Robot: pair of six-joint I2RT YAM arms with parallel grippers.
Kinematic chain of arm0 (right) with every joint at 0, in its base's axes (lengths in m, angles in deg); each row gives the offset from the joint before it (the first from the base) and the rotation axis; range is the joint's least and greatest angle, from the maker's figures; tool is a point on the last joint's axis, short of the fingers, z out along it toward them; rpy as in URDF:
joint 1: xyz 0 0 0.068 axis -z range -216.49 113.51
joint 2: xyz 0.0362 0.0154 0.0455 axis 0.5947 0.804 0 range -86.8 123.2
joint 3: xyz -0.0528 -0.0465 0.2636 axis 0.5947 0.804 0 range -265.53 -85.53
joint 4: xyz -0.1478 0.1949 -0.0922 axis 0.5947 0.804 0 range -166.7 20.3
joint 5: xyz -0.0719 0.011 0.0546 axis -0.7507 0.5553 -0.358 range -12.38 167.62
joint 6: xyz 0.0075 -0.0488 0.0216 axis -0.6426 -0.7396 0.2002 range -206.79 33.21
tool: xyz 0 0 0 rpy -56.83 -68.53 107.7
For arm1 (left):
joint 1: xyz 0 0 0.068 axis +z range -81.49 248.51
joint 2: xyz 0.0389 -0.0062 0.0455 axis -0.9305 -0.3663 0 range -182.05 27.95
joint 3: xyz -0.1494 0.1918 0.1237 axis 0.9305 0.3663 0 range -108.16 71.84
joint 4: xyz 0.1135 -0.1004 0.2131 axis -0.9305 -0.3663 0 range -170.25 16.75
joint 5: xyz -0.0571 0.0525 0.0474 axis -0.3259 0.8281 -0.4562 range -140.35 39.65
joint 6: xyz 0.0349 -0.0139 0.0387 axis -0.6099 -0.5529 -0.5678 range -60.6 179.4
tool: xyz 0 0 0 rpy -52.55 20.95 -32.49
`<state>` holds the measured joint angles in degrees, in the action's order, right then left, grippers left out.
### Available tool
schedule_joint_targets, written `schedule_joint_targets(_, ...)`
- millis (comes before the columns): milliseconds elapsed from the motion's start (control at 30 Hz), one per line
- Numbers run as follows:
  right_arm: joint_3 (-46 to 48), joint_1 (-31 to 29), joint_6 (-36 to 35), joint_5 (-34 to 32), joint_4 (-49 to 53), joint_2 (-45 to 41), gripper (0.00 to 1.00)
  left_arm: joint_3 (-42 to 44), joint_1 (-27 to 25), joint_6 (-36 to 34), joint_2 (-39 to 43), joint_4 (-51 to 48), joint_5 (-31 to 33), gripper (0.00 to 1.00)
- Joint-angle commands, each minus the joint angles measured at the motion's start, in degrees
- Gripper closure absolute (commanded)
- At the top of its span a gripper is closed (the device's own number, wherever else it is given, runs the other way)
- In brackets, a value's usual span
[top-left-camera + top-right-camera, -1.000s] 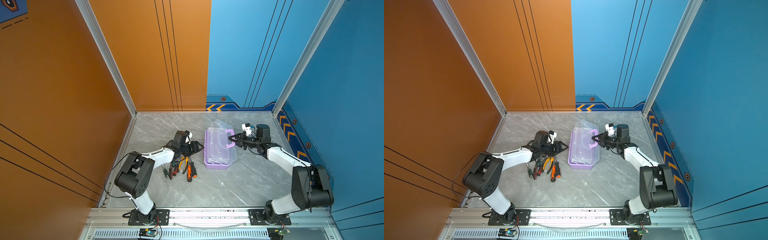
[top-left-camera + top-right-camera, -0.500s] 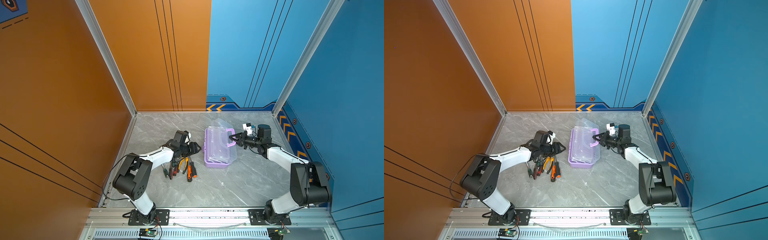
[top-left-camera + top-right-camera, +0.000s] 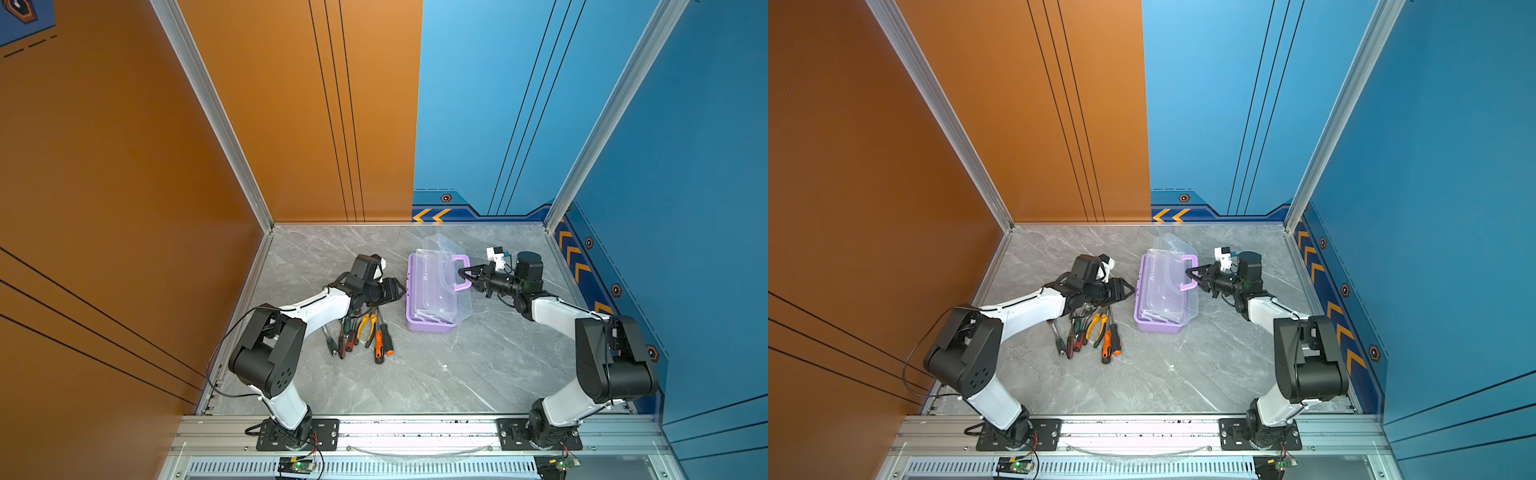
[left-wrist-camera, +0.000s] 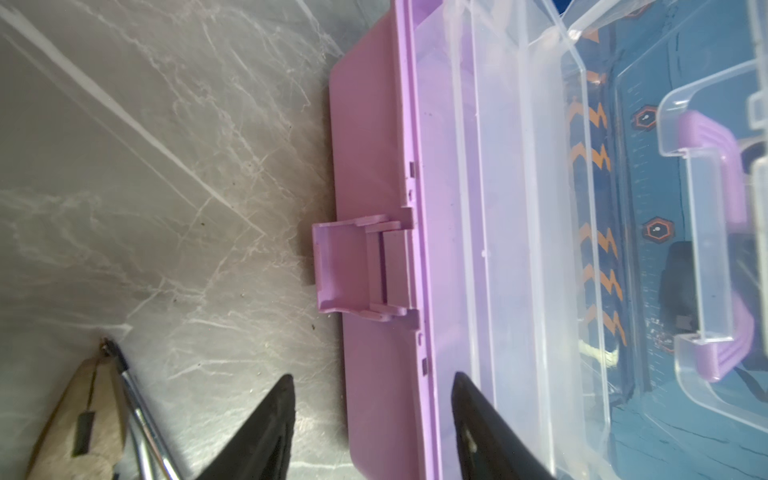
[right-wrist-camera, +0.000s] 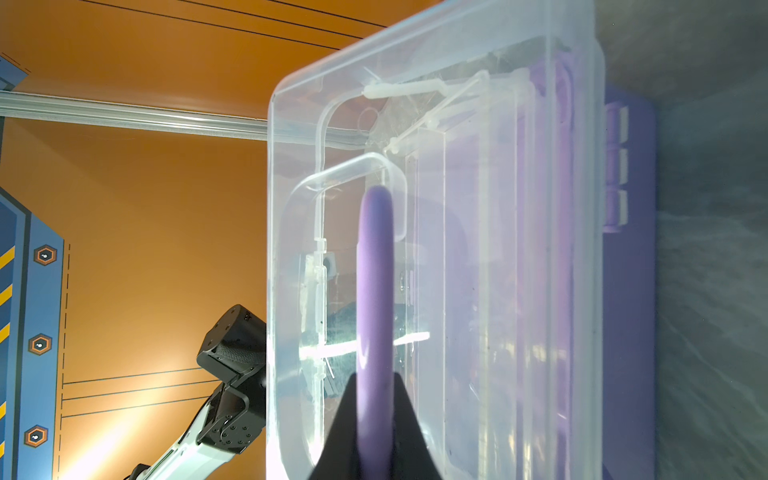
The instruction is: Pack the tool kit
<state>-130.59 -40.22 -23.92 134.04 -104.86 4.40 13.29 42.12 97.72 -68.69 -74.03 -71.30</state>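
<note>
Leftmost on the bench (image 3: 415, 374), the loose tools lie in a fan, all outside the case: a green-handled screwdriver (image 3: 332, 345), a red-handled screwdriver (image 3: 351, 338), yellow-handled pliers (image 3: 365, 322) and an orange-handled screwdriver (image 3: 379, 343). A steel shank beside them may be the ratchet wrench, though I cannot tell. By my reading, no packing is done yet.

Just above the tool tips, the left end effector (image 3: 398, 291) stands moderately wide and empty, close beside the lilac case (image 3: 428, 328), whose latch (image 4: 353, 266) hangs undone. Further right, the clear lid (image 3: 446, 286) is tilted up, and only a clear tray shows inside. At the far right, the right end effector (image 3: 465, 277) is pinched tight on the purple handle (image 5: 374, 270), propping that lid.

Left to do: every tool in, lid down, latch fastened. Nothing blocks the opening, but the crowded handles may hinder a clean pick.
</note>
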Motion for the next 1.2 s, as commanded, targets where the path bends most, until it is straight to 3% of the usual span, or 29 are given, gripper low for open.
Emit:
schedule_joint_targets(0, 0.3, 0.0, -1.0, 1.8, 0.0, 1.0, 1.00, -3.0, -0.8, -2.1, -2.1, -2.0, 1.1, 0.39)
schedule_joint_targets(833, -0.4, -0.1, -2.6, 1.7, 2.3, 2.1, 1.00, -5.7, -1.9, -3.0, -7.7, -3.6, 3.5, 0.43)
schedule_joint_targets(1167, -2.4, -0.4, -7.8, -0.1, 11.0, 0.1, 1.00, -9.2, -3.0, -3.3, -12.3, -3.8, 4.4, 0.50)
